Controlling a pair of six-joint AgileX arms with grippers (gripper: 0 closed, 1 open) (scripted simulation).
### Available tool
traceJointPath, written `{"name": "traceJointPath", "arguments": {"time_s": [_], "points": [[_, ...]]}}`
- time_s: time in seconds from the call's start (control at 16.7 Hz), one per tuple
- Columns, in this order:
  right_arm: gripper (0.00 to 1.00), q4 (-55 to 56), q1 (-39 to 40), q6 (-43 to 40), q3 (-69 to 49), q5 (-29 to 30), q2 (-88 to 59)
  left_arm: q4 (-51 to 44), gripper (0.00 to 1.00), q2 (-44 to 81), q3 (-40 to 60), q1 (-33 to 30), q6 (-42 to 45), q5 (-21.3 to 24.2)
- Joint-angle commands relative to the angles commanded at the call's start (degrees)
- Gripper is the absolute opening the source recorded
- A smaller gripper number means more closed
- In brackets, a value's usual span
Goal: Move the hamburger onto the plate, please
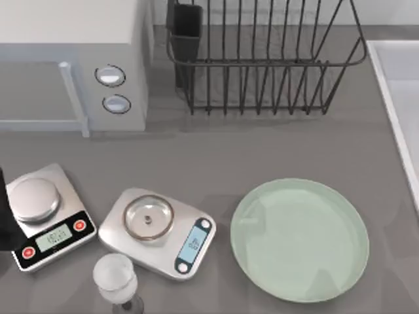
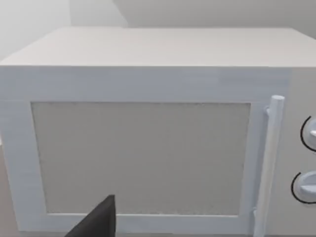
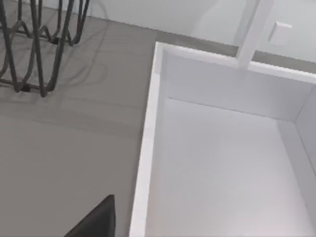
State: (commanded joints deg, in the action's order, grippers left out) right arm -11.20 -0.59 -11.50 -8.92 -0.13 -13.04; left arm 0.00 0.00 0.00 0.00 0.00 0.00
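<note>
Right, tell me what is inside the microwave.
The microwave has its door shut, handle at the side. The door panel is opaque grey, so whatever sits inside is covered. The plate lies bare, no hamburger on it.

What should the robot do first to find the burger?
Probably bring the left arm, at the table's left edge, up to the microwave handle. The plate sits bare, no hamburger lies on the table, and the left wrist view faces the microwave with its door shut, so it may be inside.
</note>
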Motion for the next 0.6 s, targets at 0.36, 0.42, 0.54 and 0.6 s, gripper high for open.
{"name": "traceJointPath", "arguments": {"time_s": [0.36, 0.42, 0.54, 0.6], "points": [[1.00, -21.49, -1.25, -21.26, -15.01, 0.12, -30.56, 0.00, 1.00, 0.00, 0.00, 0.00, 0.00, 0.00], [1.00, -25.09, -1.44, -24.77, -17.46, 0.15, -35.60, 0.00, 1.00, 0.00, 0.00, 0.00, 0.00, 0.00], [1.00, -31.72, -1.78, -31.32, -22.15, 0.16, -44.39, 0.00, 1.00, 0.00, 0.00, 0.00, 0.00, 0.00], [1.00, -34.66, -1.93, -34.29, -24.34, 0.15, -48.13, 0.00, 1.00, 0.00, 0.00, 0.00, 0.00, 0.00]]}}
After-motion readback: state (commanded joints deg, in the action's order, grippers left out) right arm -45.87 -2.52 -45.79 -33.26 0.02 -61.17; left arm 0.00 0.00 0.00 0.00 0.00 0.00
